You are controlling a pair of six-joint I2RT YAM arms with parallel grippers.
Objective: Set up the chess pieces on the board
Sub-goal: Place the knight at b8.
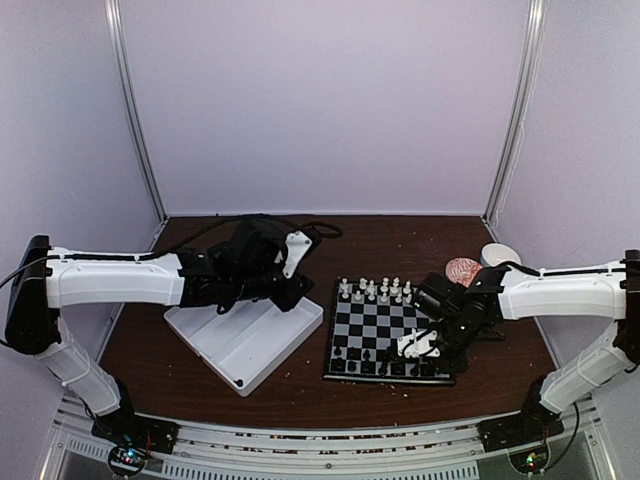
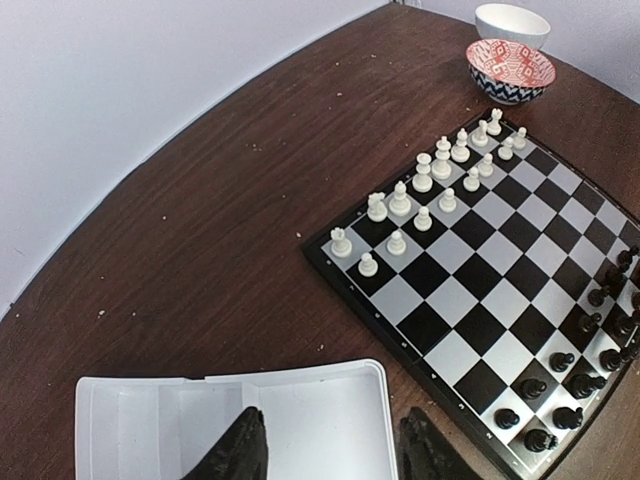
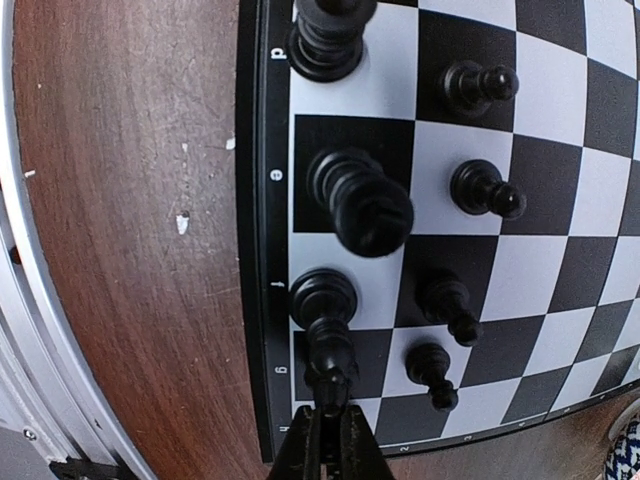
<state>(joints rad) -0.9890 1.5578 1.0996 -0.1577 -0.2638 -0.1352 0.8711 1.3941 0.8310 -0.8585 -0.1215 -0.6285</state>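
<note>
Black chess pieces (image 3: 360, 200): eight near right end effector (image 3: 328, 435), one pinched; left end effector (image 2: 335, 450) spread; sixteen white pieces (image 2: 423, 217).

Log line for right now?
left gripper: open, above tray | right gripper: shut on black piece, board near row | white pieces: placed

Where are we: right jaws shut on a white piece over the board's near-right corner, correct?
No. The piece in the right jaws is black, not white; the right wrist view shows it. The jaws are shut on it over the board's near-right corner.
</note>
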